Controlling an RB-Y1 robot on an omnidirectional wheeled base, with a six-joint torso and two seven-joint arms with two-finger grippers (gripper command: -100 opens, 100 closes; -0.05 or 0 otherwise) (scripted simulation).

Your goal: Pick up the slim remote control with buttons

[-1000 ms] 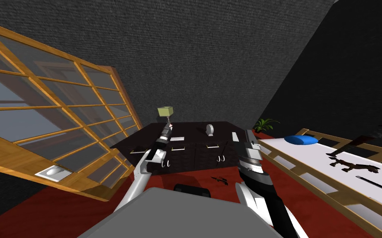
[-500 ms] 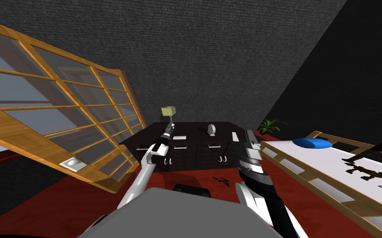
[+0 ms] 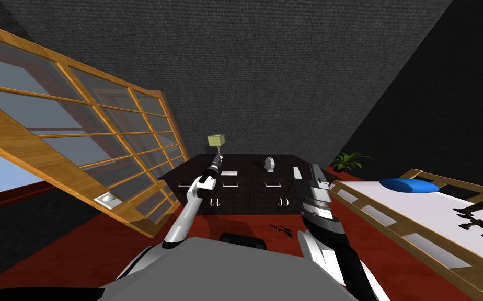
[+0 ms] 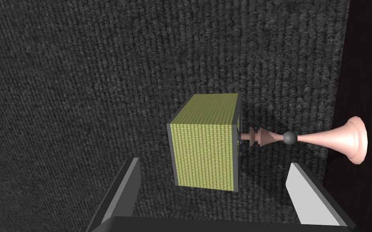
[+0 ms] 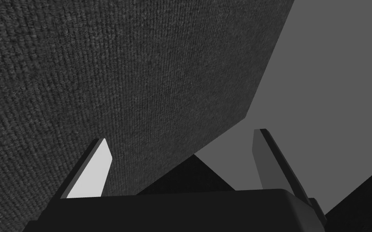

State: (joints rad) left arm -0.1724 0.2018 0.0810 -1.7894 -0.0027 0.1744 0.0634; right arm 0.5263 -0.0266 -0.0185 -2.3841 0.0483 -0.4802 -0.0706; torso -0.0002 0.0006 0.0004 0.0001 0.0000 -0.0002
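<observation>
Remote, one slim white slab, on one dark dresser with one lamp

My left arm is a slim white link ending in a dark wrist with pale bands. My right arm is thicker, black and white with grey ribbed rings. My left gripper and right gripper each carry two thin, light grey blade fingers on a dark box.

lamp 1 | dresser 1 | plant 1 | blue cushion 1 | left pincer, right pincer: 2
</observation>
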